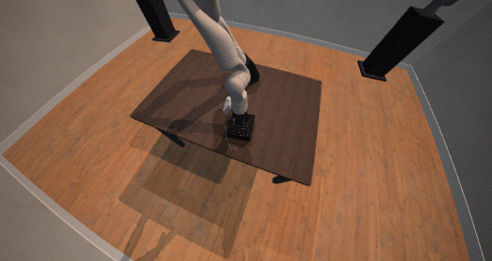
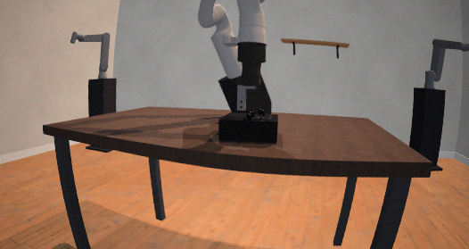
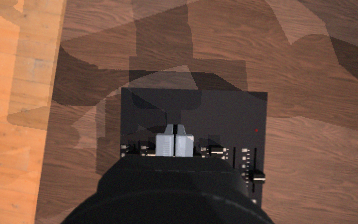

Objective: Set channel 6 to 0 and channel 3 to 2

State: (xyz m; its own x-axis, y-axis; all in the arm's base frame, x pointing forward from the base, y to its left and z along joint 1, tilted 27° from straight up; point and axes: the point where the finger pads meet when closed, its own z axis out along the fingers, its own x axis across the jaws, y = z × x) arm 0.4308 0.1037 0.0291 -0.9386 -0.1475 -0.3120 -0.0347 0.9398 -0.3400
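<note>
The lighting desk (image 3: 220,112), a flat black box, stood upright on the dark wooden worktop (image 1: 285,124), nearer to the front edge than to the back in the top view. The white arm (image 1: 220,36) came down from above and ended just over the desk. The hand (image 3: 174,131) was fully closed, its two grey fingers pressed together with nothing between them. In the wrist view the fingertips stood over the row of faders, roughly in the middle of the desk's width, but I could not tell if they touched a cap. Some fader caps (image 3: 217,150) were visible in a row on both sides of the fingers. One more fader cap (image 3: 258,176) at the right side of the desk stood lower in the picture than the others, beside its scale. Which channels these were was too small to read.
</note>
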